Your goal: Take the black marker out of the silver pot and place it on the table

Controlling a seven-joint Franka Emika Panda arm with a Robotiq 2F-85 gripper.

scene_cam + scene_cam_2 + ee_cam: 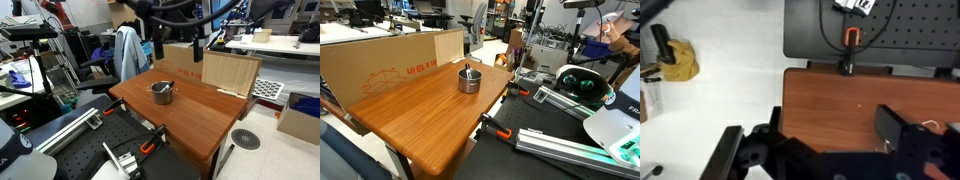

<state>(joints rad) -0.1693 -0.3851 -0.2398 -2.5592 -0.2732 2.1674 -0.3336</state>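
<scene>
The silver pot stands near the middle of the reddish-brown table; both also show in an exterior view, the pot on the table. The black marker leans inside the pot with its end over the rim. My gripper hangs high above one end of the table, well apart from the pot. In the wrist view the gripper is open and empty over the table's edge. The pot is partly in the wrist view, at its right edge.
A cardboard box stands along the table's far edge, well away from the gripper; it also shows in an exterior view. A black perforated bench with an orange clamp adjoins the table. Metal rails lie beside it.
</scene>
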